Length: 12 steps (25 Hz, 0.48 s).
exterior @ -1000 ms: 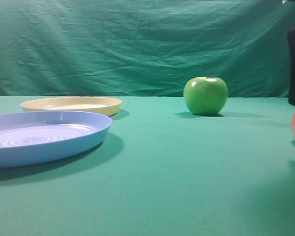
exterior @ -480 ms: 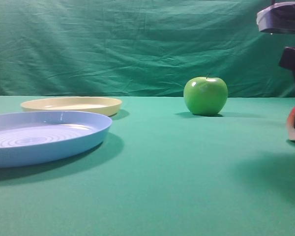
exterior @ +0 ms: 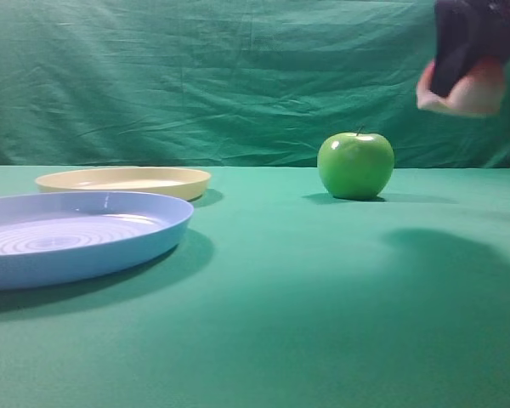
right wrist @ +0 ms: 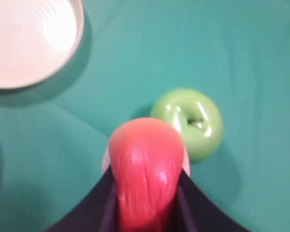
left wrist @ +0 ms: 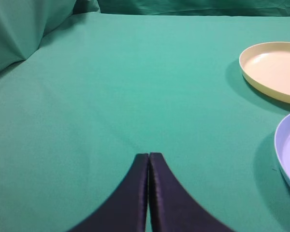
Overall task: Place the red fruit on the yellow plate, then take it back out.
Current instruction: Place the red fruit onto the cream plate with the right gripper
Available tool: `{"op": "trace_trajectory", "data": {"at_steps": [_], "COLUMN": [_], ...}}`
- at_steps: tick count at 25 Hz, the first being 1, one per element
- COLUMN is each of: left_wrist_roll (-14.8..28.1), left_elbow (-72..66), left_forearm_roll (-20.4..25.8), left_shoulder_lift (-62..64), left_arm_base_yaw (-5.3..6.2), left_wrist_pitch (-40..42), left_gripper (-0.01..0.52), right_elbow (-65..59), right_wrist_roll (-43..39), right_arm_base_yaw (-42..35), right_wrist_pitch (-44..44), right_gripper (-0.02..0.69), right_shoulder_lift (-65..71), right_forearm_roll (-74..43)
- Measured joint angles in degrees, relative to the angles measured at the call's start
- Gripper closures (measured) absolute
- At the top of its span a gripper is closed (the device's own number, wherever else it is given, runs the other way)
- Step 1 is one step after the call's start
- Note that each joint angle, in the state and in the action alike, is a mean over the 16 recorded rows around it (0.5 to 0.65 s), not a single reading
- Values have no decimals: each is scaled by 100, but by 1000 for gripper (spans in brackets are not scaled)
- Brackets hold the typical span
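Note:
The red fruit (exterior: 469,93) hangs high at the upper right, above and right of the green apple. My right gripper (exterior: 459,78) is shut on it. In the right wrist view the red fruit (right wrist: 145,166) sits between the dark fingers (right wrist: 191,205), just over the green apple (right wrist: 195,121). The pale yellow plate (exterior: 123,180) lies at the far left with nothing in it, and it shows washed out in the right wrist view's upper left corner (right wrist: 31,43). My left gripper (left wrist: 149,155) is shut on nothing, low over the cloth, left of the yellow plate (left wrist: 275,72).
A glossy green apple (exterior: 355,166) stands on the green cloth at the back right. The larger light blue ridged plate (exterior: 68,236) lies at the front left, its rim (left wrist: 285,150) at the right edge of the left wrist view. A green curtain closes the back.
My right gripper closed on the red fruit at the right edge of the table and has lifted it up and a little leftward. The left gripper, plates and apple have not moved.

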<state>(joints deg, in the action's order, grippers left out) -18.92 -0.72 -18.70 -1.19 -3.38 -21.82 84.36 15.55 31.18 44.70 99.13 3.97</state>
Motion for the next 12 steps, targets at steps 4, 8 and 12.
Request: {"op": "trace_trajectory", "data": {"at_steps": [4, 8, 12], "left_wrist_roll": [0, 0, 0], "left_elbow": [0, 0, 0], "left_forearm_roll": [0, 0, 0], "left_shoulder_lift": [0, 0, 0], "left_arm_base_yaw": [0, 0, 0], "left_wrist_pitch": [0, 0, 0], "left_gripper": [514, 514, 514], "right_elbow": [891, 1721, 2392], "right_wrist_roll": [78, 167, 256], "right_arm_base_yaw": [434, 830, 1134], "right_wrist_pitch": [17, -39, -223], "right_gripper": [485, 487, 487], "right_shoulder_lift": [626, 1406, 2194], "right_forearm_roll": [0, 2, 11]}}
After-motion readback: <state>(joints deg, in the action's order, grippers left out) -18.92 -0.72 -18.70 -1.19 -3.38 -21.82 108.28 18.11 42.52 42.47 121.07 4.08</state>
